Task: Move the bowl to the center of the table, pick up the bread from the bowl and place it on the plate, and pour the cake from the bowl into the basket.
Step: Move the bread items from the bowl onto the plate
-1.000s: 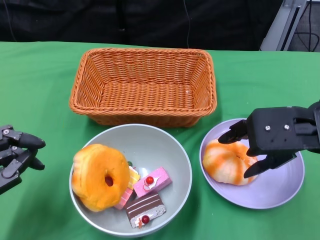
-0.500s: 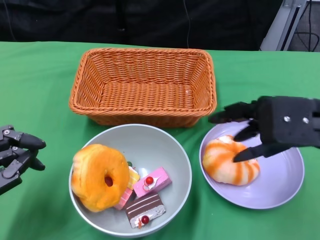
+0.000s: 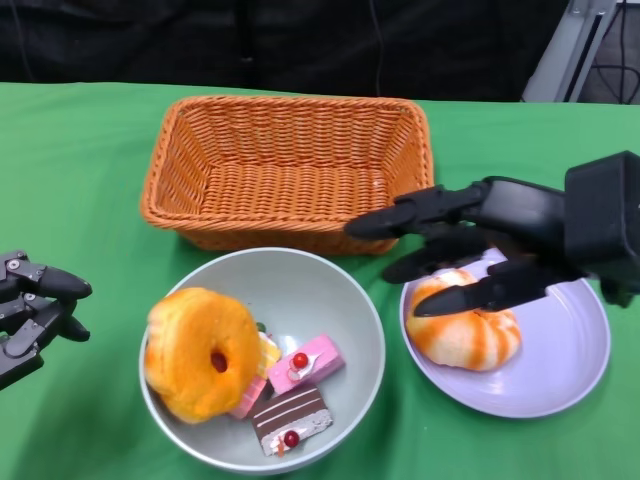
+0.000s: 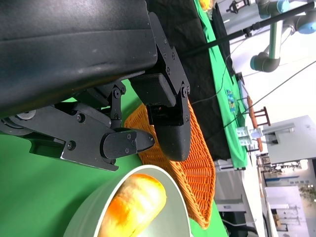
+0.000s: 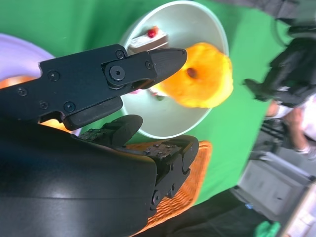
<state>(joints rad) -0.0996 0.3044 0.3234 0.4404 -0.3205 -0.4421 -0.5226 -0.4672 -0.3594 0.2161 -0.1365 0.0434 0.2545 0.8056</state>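
A grey bowl [image 3: 340,300] sits at the table's near middle, holding an orange ring-shaped bread [image 3: 203,353], a pink cake [image 3: 305,362] and a chocolate cake [image 3: 290,420]. To its right, a striped orange bread [image 3: 470,330] lies on the lilac plate [image 3: 560,370]. My right hand [image 3: 500,235] hovers above that bread, empty, fingers spread and pointing left toward the bowl. The right wrist view shows its fingers [image 5: 98,84] over the bowl [image 5: 192,19] and ring bread [image 5: 202,74]. My left hand [image 3: 30,315] rests empty at the lower left, apart from the bowl.
A woven orange basket [image 3: 290,165] stands just behind the bowl and plate, its near wall close to my right fingers. Green cloth covers the table. The left wrist view shows the basket [image 4: 192,168] and the bowl's rim [image 4: 94,217]. A person [image 5: 296,118] stands beside the table.
My right hand has risen from the striped bread and swung left, with its fingers still spread out toward the bowl. The bread stays on the plate. The left hand has not moved.
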